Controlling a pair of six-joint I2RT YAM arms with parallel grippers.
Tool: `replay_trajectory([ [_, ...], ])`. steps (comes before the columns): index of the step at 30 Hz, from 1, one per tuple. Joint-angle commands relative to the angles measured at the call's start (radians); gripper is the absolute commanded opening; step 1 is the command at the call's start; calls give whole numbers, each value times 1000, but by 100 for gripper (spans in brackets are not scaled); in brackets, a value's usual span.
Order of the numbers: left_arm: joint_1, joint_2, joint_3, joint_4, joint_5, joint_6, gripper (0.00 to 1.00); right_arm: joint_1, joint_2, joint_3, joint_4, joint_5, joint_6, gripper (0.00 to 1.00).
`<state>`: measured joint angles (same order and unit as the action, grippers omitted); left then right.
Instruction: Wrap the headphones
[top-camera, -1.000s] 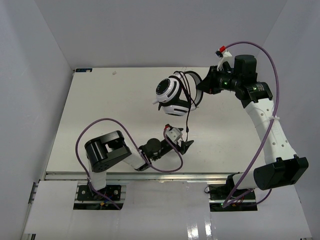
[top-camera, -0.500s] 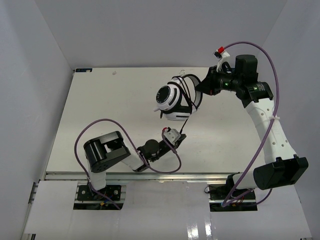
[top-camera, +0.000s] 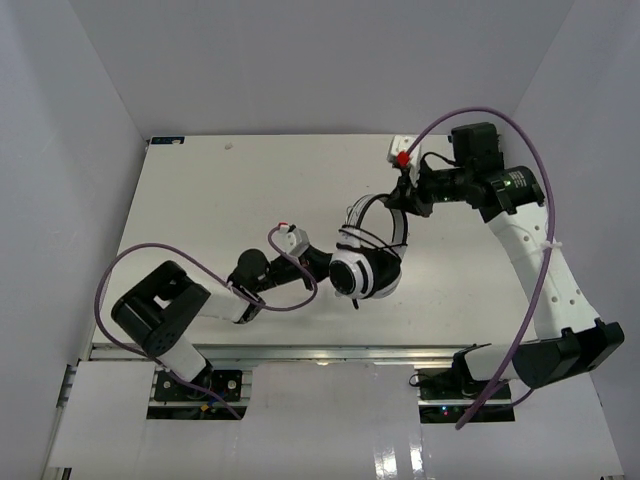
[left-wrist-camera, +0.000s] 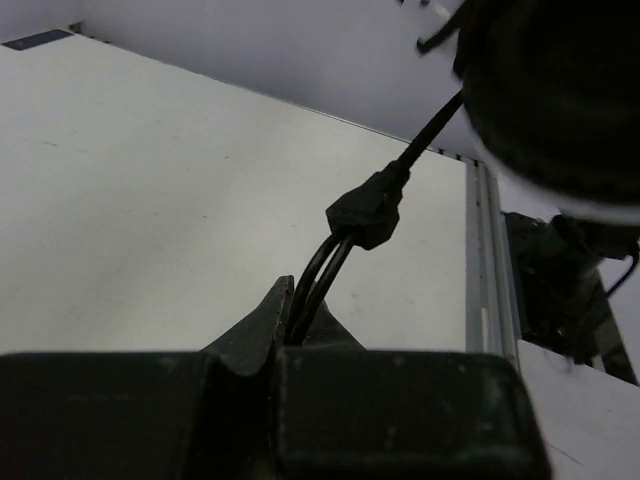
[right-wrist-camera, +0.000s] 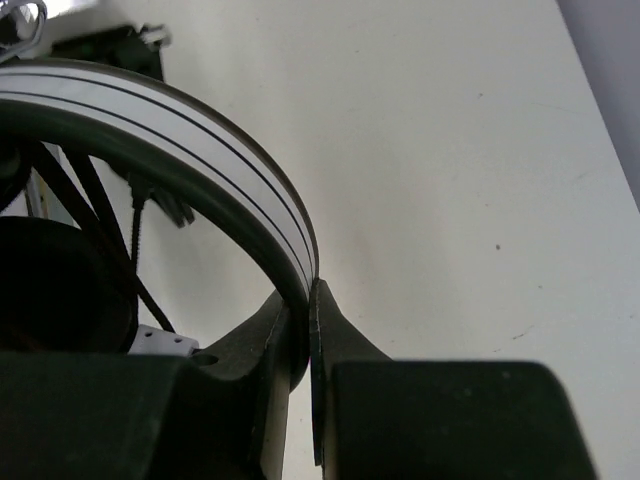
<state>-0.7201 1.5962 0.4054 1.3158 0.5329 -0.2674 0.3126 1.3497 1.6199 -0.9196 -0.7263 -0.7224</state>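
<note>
The headphones hang low over the middle of the table, white-and-black earcup turned toward the near edge. My right gripper is shut on the black-and-white headband, which runs up and left from the jaws in the right wrist view, headband. My left gripper sits just left of the earcup, shut on the thin black cord. Two cord strands leave its jaws and meet at a black junction piece below the dark earcup.
Purple robot cables loop off the left arm and over the right arm. A metal rail borders the table's near edge, also in the left wrist view as the rail. White walls enclose the back and sides.
The left gripper went from open to shut on the cord and moved up beside the earcup. The right arm brought the headphones down and nearer. The left arm's base swung left.
</note>
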Motion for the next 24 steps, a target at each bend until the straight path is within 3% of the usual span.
replay_trajectory([
  [1,103,-96,120,-252,369,-77,3,135,-129,-123,30,285,-224,8],
  [7,198,-156,216,-589,515,-35,8,189,-155,-269,204,538,-285,8],
  [13,223,-35,384,-906,582,40,6,254,-93,-434,524,858,-139,8],
  [18,258,101,521,-1091,550,123,7,267,-5,-536,638,908,-124,8],
  [24,309,219,650,-1249,479,215,17,266,170,-489,614,896,-183,8],
])
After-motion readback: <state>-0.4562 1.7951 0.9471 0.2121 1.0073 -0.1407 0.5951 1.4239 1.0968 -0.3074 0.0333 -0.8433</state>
